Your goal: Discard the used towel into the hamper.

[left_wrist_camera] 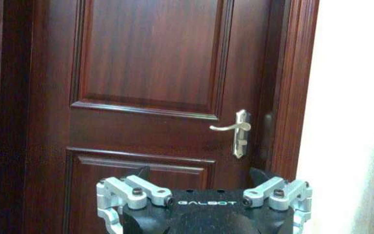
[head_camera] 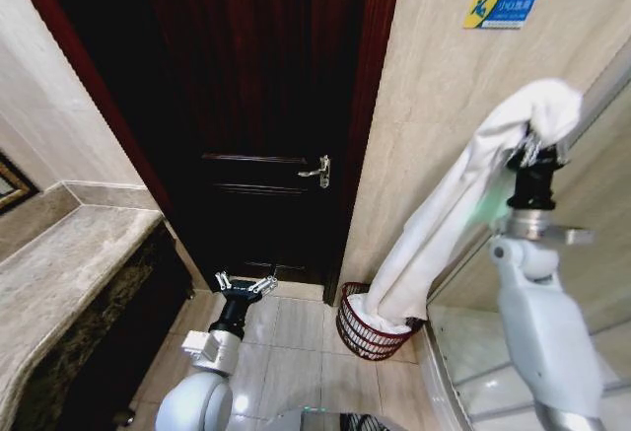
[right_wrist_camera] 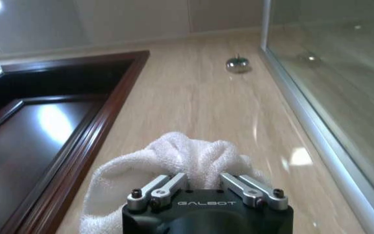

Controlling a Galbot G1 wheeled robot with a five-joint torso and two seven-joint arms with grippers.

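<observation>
Raised right gripper (head_camera: 533, 145) pinches a long white terry towel (head_camera: 449, 214), its tail already inside the round reddish-brown wire hamper (head_camera: 367, 337); lowering before releasing looks wisest, while left gripper (head_camera: 245, 286) idles, fingers spread.

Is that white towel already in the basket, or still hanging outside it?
Partly in. The towel hangs from the raised right gripper, shut on its top, while its lower end rests inside the hamper on the floor.

— Where's my right arm?
— I see it raised high, wrist upright, the right gripper (head_camera: 533, 145) pinched closed on cloth.
— And the left?
— I've got it low, forearm angled forward, the left gripper (head_camera: 245, 285) with fingers spread and nothing between them.
</observation>
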